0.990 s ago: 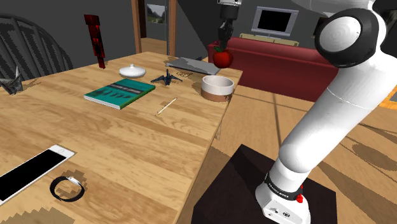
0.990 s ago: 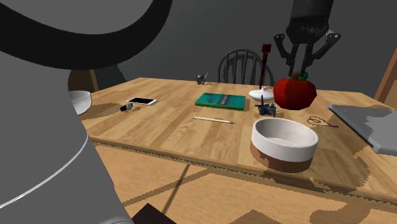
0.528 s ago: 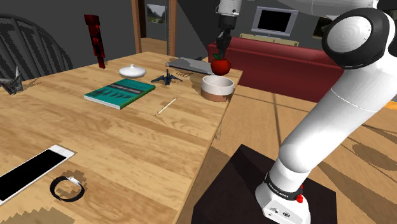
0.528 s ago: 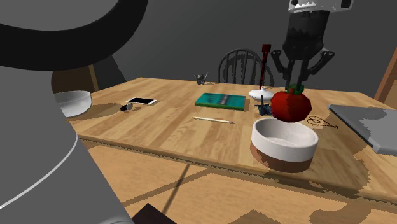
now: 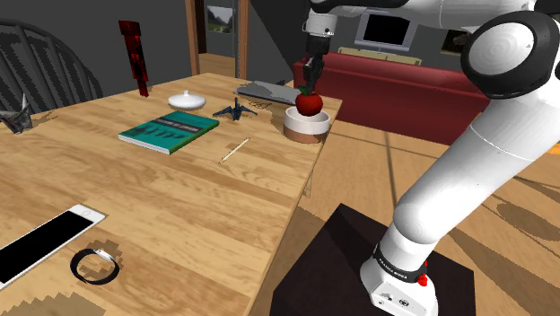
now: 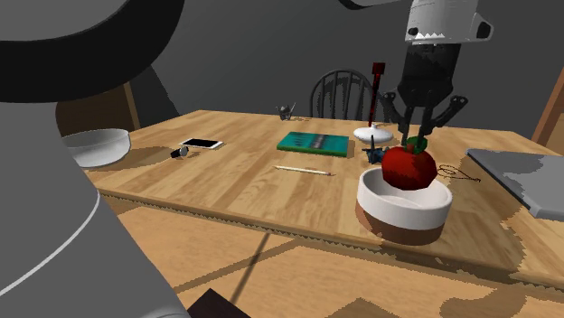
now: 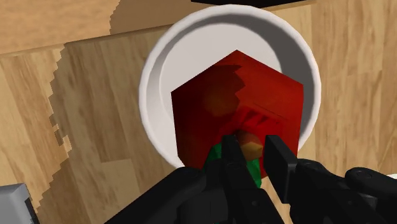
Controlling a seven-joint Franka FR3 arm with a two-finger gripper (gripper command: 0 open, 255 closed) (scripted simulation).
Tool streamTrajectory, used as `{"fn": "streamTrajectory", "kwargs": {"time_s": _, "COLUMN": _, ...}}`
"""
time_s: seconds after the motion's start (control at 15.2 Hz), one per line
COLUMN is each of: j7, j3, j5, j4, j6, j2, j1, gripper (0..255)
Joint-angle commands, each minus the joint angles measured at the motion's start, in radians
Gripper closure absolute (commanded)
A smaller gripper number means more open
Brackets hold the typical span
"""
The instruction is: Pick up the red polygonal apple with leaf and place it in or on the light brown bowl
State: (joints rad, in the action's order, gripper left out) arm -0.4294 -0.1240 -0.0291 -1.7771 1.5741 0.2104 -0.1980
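The pincer (image 5: 310, 84) hangs straight down over the far corner of the wooden surface (image 5: 179, 206), clamped on the top of the red faceted apple (image 5: 310, 104). In the wrist view the two black fingers (image 7: 278, 159) pinch the green leaf and stem between them at the apple's crown. The apple is held at the mouth of the light brown bowl (image 5: 305, 129), which has a white inside and rim. In the second exterior view its lower half dips below the rim (image 6: 402, 201) while its upper half stands above it. From where I stand I cannot make out whether its underside touches the bowl's floor, since the rim hides that part.

The bowl stands near the surface's edge, just beside a flat grey slab (image 5: 265, 90) and a small dark blue toy plane (image 5: 234, 111). Further along the surface lie a pencil (image 5: 235, 149) and a green book (image 5: 169, 131), with a white lidded dish (image 5: 188, 100) beyond the book. Well apart from these, at the near end, lies a white-edged phone (image 5: 45, 241) with a dark ring (image 5: 94, 266) close to it. A red sofa (image 5: 395, 85) stands behind the bowl's corner.
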Motion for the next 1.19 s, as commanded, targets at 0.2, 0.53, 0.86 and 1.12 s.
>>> {"fn": "streamTrajectory", "kwargs": {"time_s": 0.2, "j7": 0.001, "j3": 0.000, "j5": 0.000, "j4": -0.005, "j6": 0.004, "j2": 0.002, "j1": 0.000, "gripper": 255}}
{"fn": "streamTrajectory", "kwargs": {"time_s": 0.53, "j7": 0.000, "j3": 0.000, "j5": 0.000, "j4": -0.005, "j6": 0.004, "j2": 0.002, "j1": 0.000, "gripper": 0}}
{"fn": "streamTrajectory", "kwargs": {"time_s": 0.86, "j7": -0.002, "j3": 0.000, "j5": 0.002, "j4": 0.085, "j6": -0.066, "j2": -0.018, "j1": 0.001, "gripper": 0}}
{"fn": "streamTrajectory", "kwargs": {"time_s": 1.12, "j7": -0.004, "j3": -0.001, "j5": 0.005, "j4": 0.173, "j6": -0.131, "j2": -0.041, "j1": 0.001, "gripper": 0}}
